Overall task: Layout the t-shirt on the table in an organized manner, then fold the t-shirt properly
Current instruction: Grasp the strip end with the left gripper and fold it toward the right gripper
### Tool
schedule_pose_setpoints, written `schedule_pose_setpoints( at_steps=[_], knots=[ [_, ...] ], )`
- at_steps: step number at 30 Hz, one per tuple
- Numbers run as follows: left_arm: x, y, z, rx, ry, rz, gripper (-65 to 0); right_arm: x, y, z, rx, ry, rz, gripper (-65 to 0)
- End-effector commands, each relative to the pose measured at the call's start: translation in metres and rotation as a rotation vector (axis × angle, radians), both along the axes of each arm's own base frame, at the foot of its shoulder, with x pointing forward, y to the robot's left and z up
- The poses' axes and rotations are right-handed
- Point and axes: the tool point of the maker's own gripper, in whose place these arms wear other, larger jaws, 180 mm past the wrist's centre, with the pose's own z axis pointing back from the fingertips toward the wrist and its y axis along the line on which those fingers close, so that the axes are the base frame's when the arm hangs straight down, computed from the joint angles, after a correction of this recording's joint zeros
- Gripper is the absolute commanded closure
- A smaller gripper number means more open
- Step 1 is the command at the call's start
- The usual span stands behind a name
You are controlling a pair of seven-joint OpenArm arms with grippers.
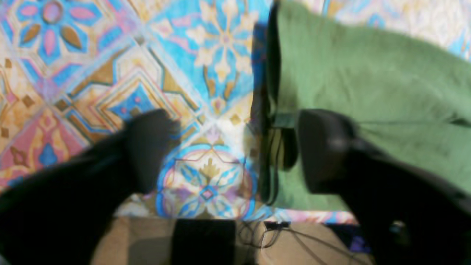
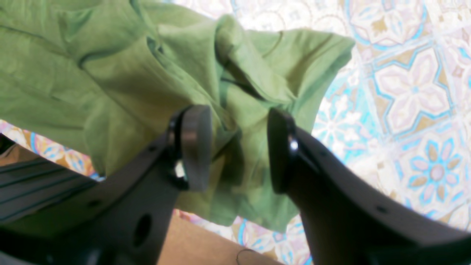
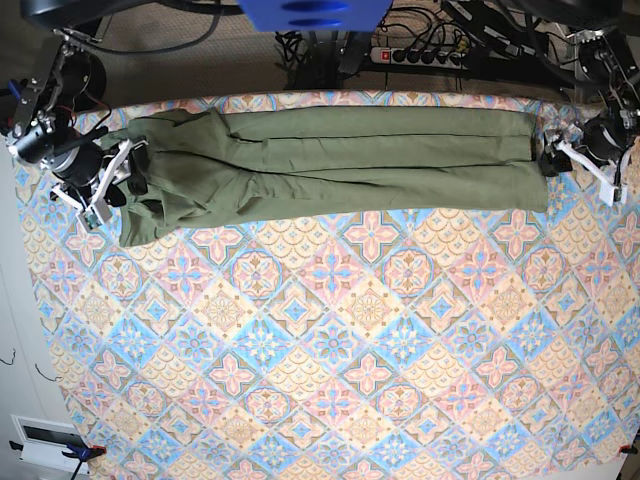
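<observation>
power strip (image 3: 425,55): on the brown floor past the far edge, between the two grippers, nearer the left one
cables (image 3: 470,30): dark tangle on the floor beside the power strip
floor (image 1: 147,239): brown, below the left gripper
loose wires (image 1: 265,235): thin, on the floor just under the left gripper

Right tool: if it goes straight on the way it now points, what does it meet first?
Most likely the t-shirt: bunched green cloth lies directly between and beyond the open right tool. How far away it lies is unclear.
</observation>
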Motion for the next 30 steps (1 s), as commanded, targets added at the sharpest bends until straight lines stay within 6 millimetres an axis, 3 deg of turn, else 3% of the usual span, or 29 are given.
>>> schedule_pose_setpoints(
  at_steps=[1, 9, 14, 30],
  knots=[
    [0.010, 0.005, 0.015, 0.011, -0.044, -0.017, -61.1, 0.006, 0.000, 0.011, -0.003, -0.040, 0.013, -24.4],
    [0.020, -0.009, -0.003, -0.134, -0.037, -0.011, -54.6, 0.006, 0.005, 0.009, 0.017, -0.041, 0.009, -24.4],
    [0.018, -0.013, -0.012, -0.218, -0.037, 0.019, -54.6, 0.006, 0.005, 0.009, 0.017, -0.041, 0.009, -24.4],
    [0.008, -0.066, -0.043, -0.343, 0.043, -0.037, -53.7, 0.006, 0.005, 0.009, 0.020, -0.042, 0.009, -24.4]
  ],
)
